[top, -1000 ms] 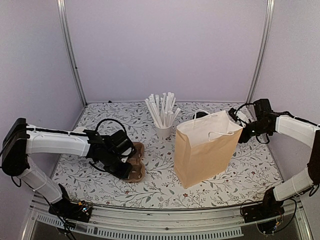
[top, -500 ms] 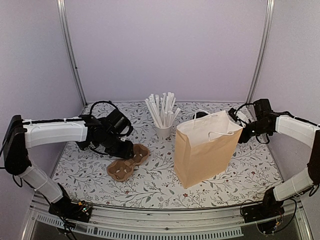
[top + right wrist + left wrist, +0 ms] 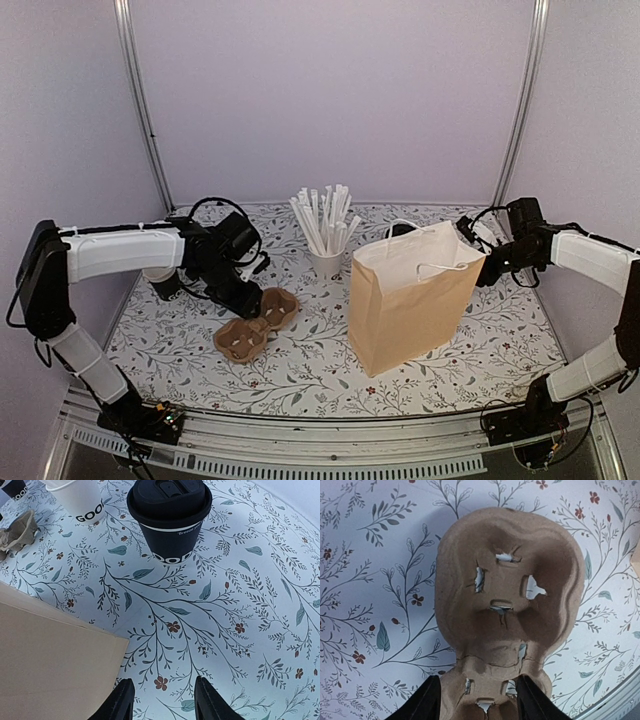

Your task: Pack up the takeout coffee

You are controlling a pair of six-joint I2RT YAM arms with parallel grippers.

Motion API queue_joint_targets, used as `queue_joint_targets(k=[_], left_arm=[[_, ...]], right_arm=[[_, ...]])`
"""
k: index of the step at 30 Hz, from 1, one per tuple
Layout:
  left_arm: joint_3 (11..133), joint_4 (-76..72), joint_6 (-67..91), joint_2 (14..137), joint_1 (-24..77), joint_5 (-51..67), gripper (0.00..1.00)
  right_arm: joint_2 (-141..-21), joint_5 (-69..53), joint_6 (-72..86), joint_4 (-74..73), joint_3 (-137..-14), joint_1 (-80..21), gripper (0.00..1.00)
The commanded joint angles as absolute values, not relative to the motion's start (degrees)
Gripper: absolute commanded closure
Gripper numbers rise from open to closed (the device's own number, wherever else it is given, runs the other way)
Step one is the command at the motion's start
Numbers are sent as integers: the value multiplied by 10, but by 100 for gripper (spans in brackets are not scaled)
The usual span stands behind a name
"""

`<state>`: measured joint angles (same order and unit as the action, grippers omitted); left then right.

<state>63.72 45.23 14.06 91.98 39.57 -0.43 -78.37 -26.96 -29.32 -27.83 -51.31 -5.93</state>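
Observation:
The takeout coffee, a black cup (image 3: 170, 517) with its black lid on, stands on the floral table beyond my right gripper (image 3: 162, 700), which is open with only tablecloth between its fingers. In the top view that gripper (image 3: 480, 258) hovers by the right top edge of the paper bag (image 3: 410, 295). A second black cup (image 3: 163, 283) with a white rim shows partly behind my left arm. My left gripper (image 3: 479, 702) is open, its fingers (image 3: 422, 702) on either side of the near end of the brown pulp carrier (image 3: 507, 605).
A white cup of wrapped straws (image 3: 325, 245) stands left of the bag's far corner. The carrier (image 3: 255, 325) lies diagonally at centre-left. Metal frame posts (image 3: 140, 100) and lilac walls close in the table.
My left gripper has opened and let go of the carrier, which now lies turned diagonally. That arm has drawn back toward the far left. The right arm has not moved.

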Motion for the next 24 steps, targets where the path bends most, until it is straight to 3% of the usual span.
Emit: queue_joint_targets(k=[1,24], left_arm=[[656,456,110,949,391,36,46],[688,457,141,1014,396,43,56]], right_arm=[[-782,-280,-291,-279,-512,-56,56],[-797,-280,-296,-283,-514,-56,56]])
